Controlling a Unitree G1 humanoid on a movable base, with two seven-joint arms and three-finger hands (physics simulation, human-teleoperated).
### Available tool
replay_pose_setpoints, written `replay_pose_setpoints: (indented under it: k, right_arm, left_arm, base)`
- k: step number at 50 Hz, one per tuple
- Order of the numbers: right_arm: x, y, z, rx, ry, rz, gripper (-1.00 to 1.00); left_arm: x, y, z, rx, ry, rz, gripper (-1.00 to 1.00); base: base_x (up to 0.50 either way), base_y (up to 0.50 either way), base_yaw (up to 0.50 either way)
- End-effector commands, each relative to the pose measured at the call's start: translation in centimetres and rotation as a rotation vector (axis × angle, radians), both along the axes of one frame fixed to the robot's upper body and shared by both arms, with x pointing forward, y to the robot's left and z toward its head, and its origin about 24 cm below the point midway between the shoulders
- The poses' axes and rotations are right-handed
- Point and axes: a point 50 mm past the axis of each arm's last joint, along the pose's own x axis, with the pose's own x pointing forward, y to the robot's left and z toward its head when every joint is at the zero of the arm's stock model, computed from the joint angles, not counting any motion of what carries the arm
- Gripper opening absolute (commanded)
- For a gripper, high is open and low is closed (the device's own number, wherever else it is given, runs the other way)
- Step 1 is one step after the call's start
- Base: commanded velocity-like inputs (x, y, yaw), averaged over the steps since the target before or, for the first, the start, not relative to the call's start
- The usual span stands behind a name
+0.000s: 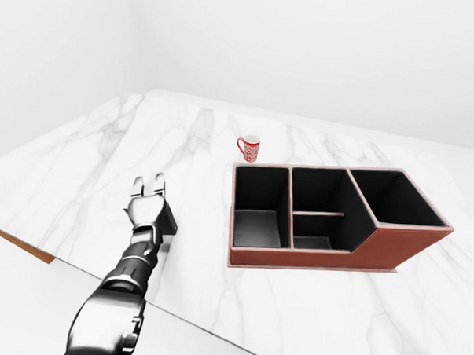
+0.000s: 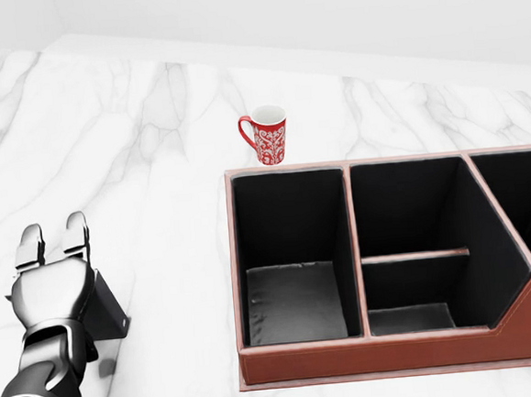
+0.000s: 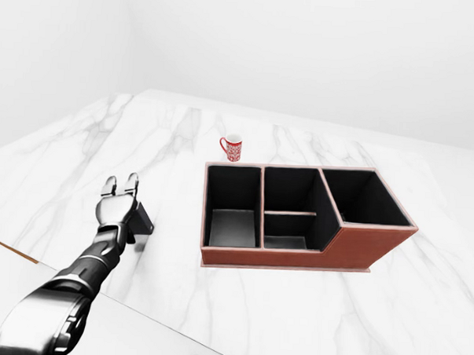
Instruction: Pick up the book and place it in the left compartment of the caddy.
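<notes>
The book [image 2: 109,312] is a dark flat slab on the marble table [image 2: 149,125], at the lower left of the head view. My left hand [image 2: 52,235] lies over its left part with fingers stretched out, open, not closed round it. Most of the book is hidden under the palm. The caddy [image 2: 379,360], red-brown leather with a black lining, stands to the right. Its left compartment [image 2: 293,251] holds nothing. My right hand shows only its tips, at the bottom edge of the eye views.
A red patterned mug [image 2: 265,134] stands just above the caddy's upper left corner. The caddy's middle section [image 2: 411,233] is split by a divider, and a third section [image 1: 393,198] lies at its right. The table's near edge [image 1: 29,247] runs below my left arm.
</notes>
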Motion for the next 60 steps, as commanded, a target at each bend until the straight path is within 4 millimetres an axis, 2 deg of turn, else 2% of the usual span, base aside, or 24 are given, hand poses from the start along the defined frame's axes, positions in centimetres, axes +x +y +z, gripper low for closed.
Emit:
replay_pose_setpoints:
  k: [1,28,29,30,31,32,33,34,50,60]
  right_arm:
    - [0.0,0.0,0.0,-0.001,0.0,0.001,1.0]
    - [0.0,0.0,0.1,-0.003,0.003,0.002,1.0]
    - [0.0,0.0,0.0,-0.002,0.003,0.002,1.0]
    - [0.0,0.0,0.0,-0.002,0.003,0.002,1.0]
    - [0.0,0.0,0.1,-0.003,0.002,0.002,1.0]
    - [0.0,0.0,0.1,-0.003,0.003,0.002,1.0]
    - [0.0,0.0,0.1,-0.004,0.002,0.002,1.0]
    - [0.0,0.0,0.0,-0.003,0.003,0.002,1.0]
    - [0.0,0.1,0.0,-0.007,0.003,0.006,1.0]
    - [0.0,0.1,0.0,-0.009,0.003,0.008,1.0]
  left_arm:
    - [0.0,-0.3,-0.3,0.03,0.036,-0.019,1.0]
    - [-0.2,0.6,-0.4,0.058,0.057,-0.005,1.0]
    - [-0.2,0.6,-0.4,0.057,0.058,-0.004,0.86]
    - [-0.2,0.6,-0.4,0.056,0.059,-0.003,0.63]
    - [-0.3,0.6,-0.5,0.059,0.062,-0.006,0.12]
    - [-0.3,0.5,-0.6,0.063,0.067,-0.009,-0.25]
    - [-0.3,0.5,-0.6,0.062,0.066,-0.007,-0.75]
    - [-0.3,0.5,-0.6,0.064,0.066,-0.009,-1.0]
    - [-0.7,0.7,-1.1,0.079,0.087,-0.012,-1.0]
    - [-0.3,0.6,-0.5,0.049,0.058,0.003,-1.0]
  base:
    - [0.0,0.0,0.0]
    - [0.0,0.0,0.0]
    - [0.0,0.0,0.0]
    - [0.0,0.0,0.0]
    - [0.0,0.0,0.0]
    - [0.0,0.0,0.0]
    - [0.0,0.0,0.0]
    - [0.0,0.0,0.0]
    - [0.0,0.0,0.0]
    - [0.0,0.0,0.0]
